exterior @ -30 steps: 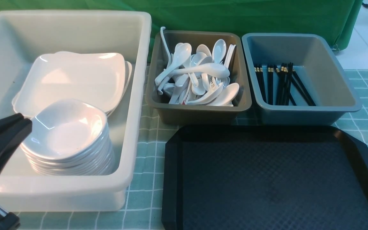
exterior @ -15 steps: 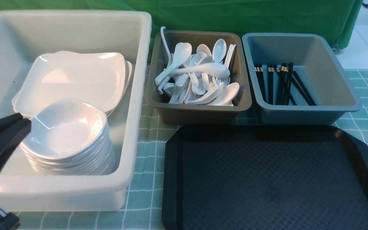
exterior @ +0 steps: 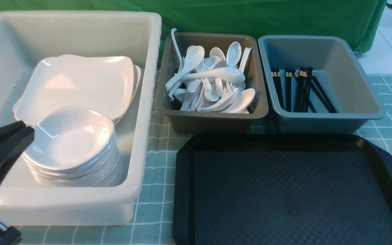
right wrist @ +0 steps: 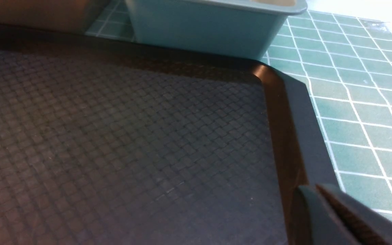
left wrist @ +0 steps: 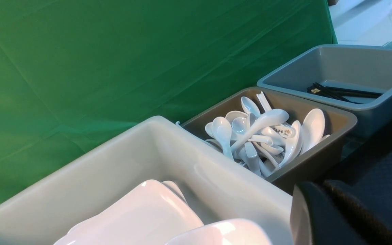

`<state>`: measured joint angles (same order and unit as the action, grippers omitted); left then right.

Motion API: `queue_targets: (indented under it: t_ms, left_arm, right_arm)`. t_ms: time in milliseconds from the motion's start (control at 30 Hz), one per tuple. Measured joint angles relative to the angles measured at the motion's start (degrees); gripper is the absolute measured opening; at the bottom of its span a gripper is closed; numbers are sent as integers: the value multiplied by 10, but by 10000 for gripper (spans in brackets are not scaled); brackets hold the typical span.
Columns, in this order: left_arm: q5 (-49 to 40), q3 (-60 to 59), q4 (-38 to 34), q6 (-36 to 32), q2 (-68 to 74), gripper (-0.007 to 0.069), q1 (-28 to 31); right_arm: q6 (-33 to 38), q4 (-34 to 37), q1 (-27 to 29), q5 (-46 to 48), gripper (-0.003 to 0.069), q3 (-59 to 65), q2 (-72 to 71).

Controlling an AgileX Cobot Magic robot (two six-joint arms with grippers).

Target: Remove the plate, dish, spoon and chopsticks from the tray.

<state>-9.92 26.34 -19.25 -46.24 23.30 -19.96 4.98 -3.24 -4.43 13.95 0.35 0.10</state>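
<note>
The black tray [exterior: 284, 190] lies at the front right with nothing on it; its textured floor [right wrist: 114, 136] fills the right wrist view. A white square plate [exterior: 80, 81] tops a stack in the white tub [exterior: 148, 102], and a small dish [exterior: 70, 136] tops a pile of several in front of it. White spoons [exterior: 213, 78] fill the brown tub. Black chopsticks [exterior: 299, 88] lie in the grey-blue tub. My left gripper [exterior: 26, 131] hovers shut and empty by the dish pile's left side. My right gripper [right wrist: 313, 190], out of the front view, sits shut over the tray's right rim.
The brown tub [exterior: 213, 117] and grey-blue tub [exterior: 325, 115] stand side by side just behind the tray. A green checked cloth [exterior: 155, 163] covers the table, with a narrow strip between the white tub and the tray. A green curtain [exterior: 250, 17] hangs behind.
</note>
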Motion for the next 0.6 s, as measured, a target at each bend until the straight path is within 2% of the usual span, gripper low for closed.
queue_targets:
  t_ms: [333, 433, 533, 567, 600]
  left_arm:
    - [1, 0, 0, -1, 0, 11, 0]
    - [27, -9, 18, 7, 0, 11, 0]
    - [61, -25, 49, 74, -11, 11, 10]
    - [79, -49, 80, 168, -35, 11, 41]
    - [84, -65, 95, 212, -51, 11, 63]
  right_arm:
    - [0, 0, 0, 0, 74, 0, 0]
    - [0, 0, 0, 0, 83, 0, 0]
    - [0, 0, 0, 0, 88, 0, 0]
    - [0, 0, 0, 0, 93, 0, 0]
    - [0, 0, 0, 0, 95, 0, 0]
